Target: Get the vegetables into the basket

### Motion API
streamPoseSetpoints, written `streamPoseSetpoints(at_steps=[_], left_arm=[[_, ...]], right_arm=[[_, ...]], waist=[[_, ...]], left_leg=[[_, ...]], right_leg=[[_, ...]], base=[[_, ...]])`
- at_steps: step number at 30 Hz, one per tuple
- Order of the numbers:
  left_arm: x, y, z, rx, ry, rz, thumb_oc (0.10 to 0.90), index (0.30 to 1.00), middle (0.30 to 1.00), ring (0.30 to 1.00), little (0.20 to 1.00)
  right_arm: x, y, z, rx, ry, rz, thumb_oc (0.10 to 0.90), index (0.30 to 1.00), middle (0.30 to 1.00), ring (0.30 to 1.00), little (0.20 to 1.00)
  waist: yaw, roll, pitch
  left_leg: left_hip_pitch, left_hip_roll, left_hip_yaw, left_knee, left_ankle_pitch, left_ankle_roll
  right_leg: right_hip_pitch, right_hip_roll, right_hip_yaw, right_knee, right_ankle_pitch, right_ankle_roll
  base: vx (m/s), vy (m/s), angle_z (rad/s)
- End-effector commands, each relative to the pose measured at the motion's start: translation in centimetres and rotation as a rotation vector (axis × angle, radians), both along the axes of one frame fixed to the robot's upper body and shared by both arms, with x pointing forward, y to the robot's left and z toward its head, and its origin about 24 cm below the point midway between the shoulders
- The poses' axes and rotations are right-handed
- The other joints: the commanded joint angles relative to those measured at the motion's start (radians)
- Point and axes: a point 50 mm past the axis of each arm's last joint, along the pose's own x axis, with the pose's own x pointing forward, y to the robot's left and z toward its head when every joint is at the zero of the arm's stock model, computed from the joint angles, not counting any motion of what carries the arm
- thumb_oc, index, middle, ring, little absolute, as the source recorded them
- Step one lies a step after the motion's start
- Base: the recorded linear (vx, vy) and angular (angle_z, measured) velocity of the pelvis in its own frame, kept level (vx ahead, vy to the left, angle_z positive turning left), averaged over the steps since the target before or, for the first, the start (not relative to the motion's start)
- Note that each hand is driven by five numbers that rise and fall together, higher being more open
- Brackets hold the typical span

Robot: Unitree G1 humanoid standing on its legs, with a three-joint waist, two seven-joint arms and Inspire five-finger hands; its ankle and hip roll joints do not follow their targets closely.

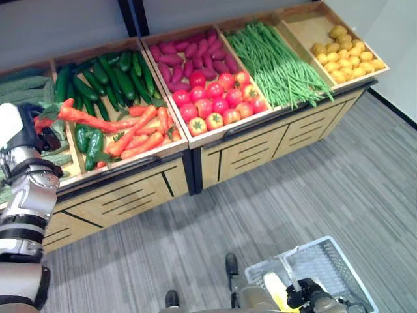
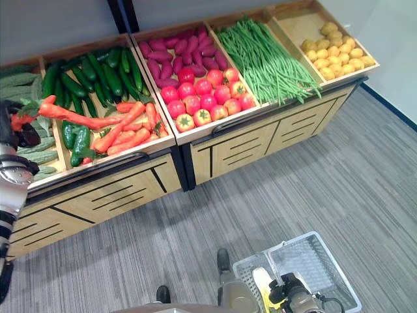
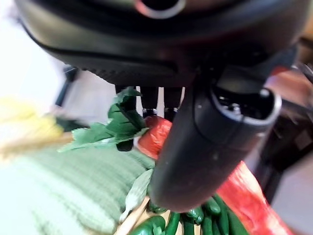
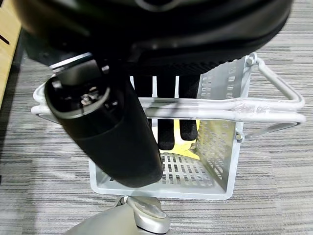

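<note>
One long orange-red carrot (image 1: 88,118) sticks out from the left hand (image 1: 29,127) at the left edge of the frame, its leafy green stem end at the hand and its tip pointing right over the carrots (image 1: 140,130). In the left wrist view the fingers (image 3: 149,98) curl down behind the carrot's orange-red body and the thumb (image 3: 205,147) crosses in front, so the hand is closed around it. The carrot hangs above the wooden display bins (image 1: 215,134), over the compartment of cucumbers (image 1: 111,78) and carrots in the upper left. At the bottom right of the frame the right hand (image 2: 287,290) grips the handles of the grey basket (image 1: 332,264), fingers (image 4: 166,132) wrapped round the bars; the basket hangs above the striped floor (image 1: 326,189) with something yellow (image 1: 273,287) inside
</note>
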Motion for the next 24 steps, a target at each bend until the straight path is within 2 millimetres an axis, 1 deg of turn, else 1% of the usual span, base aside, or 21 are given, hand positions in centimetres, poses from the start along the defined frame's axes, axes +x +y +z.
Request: streamPoseSetpoints(at_steps=[1,2,3,4,5,6,8,9,10,11,14,19,24], left_arm=[[0.4,-0.1,4.4,0.06,-0.177,-0.049,0.4,0.3,0.3,0.3,0.3],[0.3,0.0,4.3,0.058,-0.176,-0.048,0.4,0.3,0.3,0.3,0.3],[0.2,-0.4,3.0,-0.003,-0.171,-0.067,0.4,0.3,0.3,0.3,0.3],[0.2,-0.7,2.2,-0.031,-0.166,-0.079,0.4,0.3,0.3,0.3,0.3],[0.1,-1.5,0.8,-0.093,-0.171,-0.11,0.4,0.3,0.3,0.3,0.3],[0.0,-2.6,-0.2,-0.117,-0.168,-0.144,0.4,0.3,0.3,0.3,0.3],[-0.3,-3.9,-1.2,-0.159,-0.18,-0.184,0.4,0.3,0.3,0.3,0.3],[-0.3,-5.0,-1.6,-0.169,-0.192,-0.224,0.4,0.3,0.3,0.3,0.3],[-0.5,-5.3,-1.8,-0.176,-0.193,-0.235,0.4,0.3,0.3,0.3,0.3],[-0.9,-6.1,-2.2,-0.186,-0.192,-0.261,0.4,0.3,0.3,0.3,0.3],[-1.3,-6.9,-2.4,-0.201,-0.203,-0.292,0.4,0.3,0.3,0.3,0.3],[-2.1,-7.5,-2.8,-0.219,-0.201,-0.319,0.4,0.3,0.3,0.3,0.3],[-2.3,-8.0,-2.9,-0.218,-0.187,-0.35,0.4,0.3,0.3,0.3,0.3]], right_arm=[[-0.8,-0.7,0.0,-0.037,0.035,0.034,0.4,0.3,0.3,0.3,0.3],[-0.8,-0.8,0.1,-0.039,0.037,0.035,0.4,0.3,0.3,0.3,0.3],[-0.9,-0.7,0.0,-0.039,0.039,0.025,0.4,0.3,0.3,0.3,0.3],[-0.9,-0.7,0.0,-0.035,0.039,0.02,0.4,0.3,0.3,0.3,0.3],[-0.8,-0.5,-0.1,-0.03,0.039,0.008,0.4,0.3,0.3,0.3,0.3],[-0.8,-0.4,-0.1,-0.026,0.04,-0.002,0.4,0.3,0.3,0.3,0.3],[-0.8,-0.3,-0.1,-0.023,0.039,-0.016,0.4,0.3,0.3,0.3,0.3],[-0.9,-0.2,-0.2,-0.018,0.04,-0.027,0.4,0.3,0.3,0.3,0.3],[-1.0,-0.3,-0.2,-0.019,0.043,-0.03,0.4,0.3,0.3,0.3,0.3],[-1.1,-0.2,-0.3,-0.015,0.048,-0.037,0.4,0.3,0.3,0.3,0.3],[-1.2,-0.2,-0.3,-0.014,0.05,-0.041,0.4,0.3,0.3,0.3,0.3],[-1.6,-0.1,-0.4,-0.004,0.057,-0.057,0.4,0.3,0.3,0.3,0.3],[-1.8,-0.2,-0.4,0.0,0.051,-0.086,0.4,0.3,0.3,0.3,0.3]], waist=[[-0.027,0.01,-0.078],[-0.028,0.012,-0.078],[-0.029,0.016,-0.084],[-0.029,0.018,-0.087],[-0.028,0.023,-0.092],[-0.026,0.024,-0.097],[-0.023,0.025,-0.1],[-0.019,0.023,-0.101],[-0.018,0.023,-0.103],[-0.014,0.021,-0.105],[-0.009,0.015,-0.106],[-0.006,0.001,-0.104],[-0.008,-0.006,-0.098]], left_leg=[[-0.019,-0.021,-0.031,0.007,-0.002,0.015],[-0.018,-0.02,-0.031,0.007,-0.003,0.015],[-0.012,-0.023,-0.031,0.007,-0.006,0.017],[-0.01,-0.026,-0.031,0.007,-0.007,0.019],[-0.004,-0.031,-0.032,0.01,-0.012,0.022],[0.004,-0.034,-0.037,0.011,-0.016,0.025],[0.011,-0.036,-0.041,0.014,-0.021,0.028],[0.015,-0.038,-0.044,0.016,-0.024,0.03],[0.018,-0.039,-0.044,0.017,-0.026,0.032],[0.024,-0.041,-0.046,0.02,-0.029,0.035],[0.029,-0.046,-0.052,0.028,-0.037,0.042],[0.034,-0.054,-0.056,0.036,-0.048,0.052],[0.036,-0.066,-0.058,0.037,-0.056,0.062]], right_leg=[[0.057,-0.107,0.013,0.031,-0.108,0.141],[0.058,-0.107,0.013,0.031,-0.108,0.141],[0.063,-0.108,0.014,0.032,-0.11,0.14],[0.067,-0.108,0.014,0.032,-0.112,0.14],[0.074,-0.11,0.014,0.034,-0.116,0.14],[0.084,-0.113,0.012,0.036,-0.12,0.139],[0.095,-0.117,0.01,0.037,-0.125,0.139],[0.1,-0.118,0.008,0.038,-0.127,0.138],[0.106,-0.119,0.006,0.038,-0.129,0.139],[0.116,-0.12,0.004,0.038,-0.133,0.138],[0.128,-0.126,0.0,0.042,-0.137,0.137],[0.136,-0.134,-0.002,0.049,-0.141,0.139],[0.134,-0.145,0.003,0.055,-0.138,0.145]], base=[[0.0,0.0,0.0],[0.0,0.0,0.0],[0.0,0.0,0.0],[0.0,0.0,0.0],[0.0,0.0,0.0],[0.0,0.0,0.0],[-0.01,0.002,0.03],[0.0,0.007,0.07],[-0.02,0.017,0.09],[-0.01,0.014,0.09],[-0.02,0.018,0.07],[-0.01,0.011,0.01],[-0.02,0.046,0.02]])
